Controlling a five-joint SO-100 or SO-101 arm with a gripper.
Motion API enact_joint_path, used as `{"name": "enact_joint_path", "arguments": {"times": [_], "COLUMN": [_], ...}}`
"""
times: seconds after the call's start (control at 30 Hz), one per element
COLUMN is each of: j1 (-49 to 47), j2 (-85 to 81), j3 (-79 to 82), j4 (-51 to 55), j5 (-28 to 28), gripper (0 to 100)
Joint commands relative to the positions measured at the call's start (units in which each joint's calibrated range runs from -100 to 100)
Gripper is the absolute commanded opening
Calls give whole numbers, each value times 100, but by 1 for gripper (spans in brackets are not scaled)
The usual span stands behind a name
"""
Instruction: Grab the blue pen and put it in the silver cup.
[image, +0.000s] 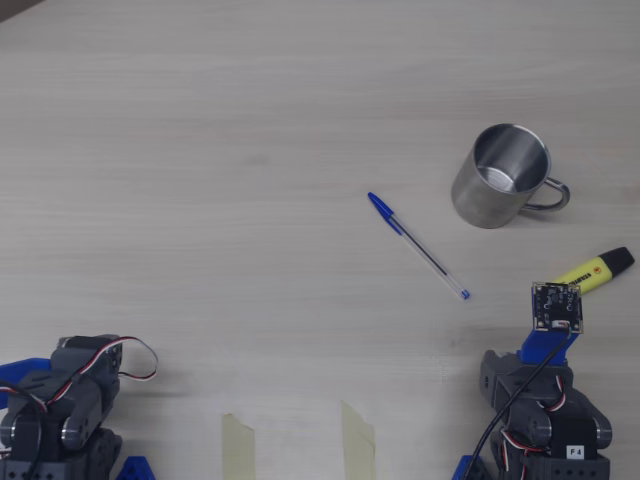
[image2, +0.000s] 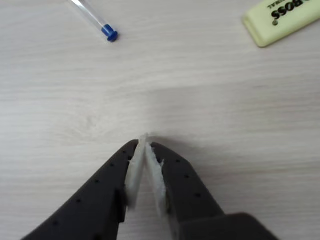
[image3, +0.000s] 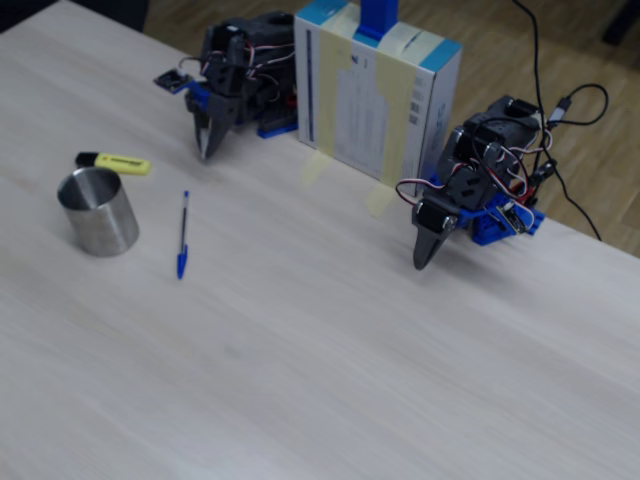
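Overhead view: one blue pen (image: 417, 246) left of one silver cup (image: 499, 176), one highlighter (image: 595, 270) below; gripper (image2: 145, 142) closed, empty.

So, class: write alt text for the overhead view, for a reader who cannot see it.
A blue pen lies diagonally on a pale wood table, left of an upright silver cup. A yellow highlighter lies below the cup, and two robot arms sit at the bottom corners.

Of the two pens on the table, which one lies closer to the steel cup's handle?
The yellow highlighter with the black cap, lying just below the silver cup handle in the overhead view. The thin blue pen lies on the cup's other side.
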Motion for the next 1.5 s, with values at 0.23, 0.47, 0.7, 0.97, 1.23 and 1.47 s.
{"name": "enact_joint_path", "arguments": {"times": [0.23,0.47,0.7,0.97,1.23,1.47], "j1": [1,10,-80,-152,-197,-206], "j2": [-50,-42,0,58,1071,2042], "j3": [88,88,98,34,-1303,-1927], "j4": [127,127,127,110,110,110], "j5": [8,8,-34,176,792,891], "gripper": [2,2,2,2,14,17]}}
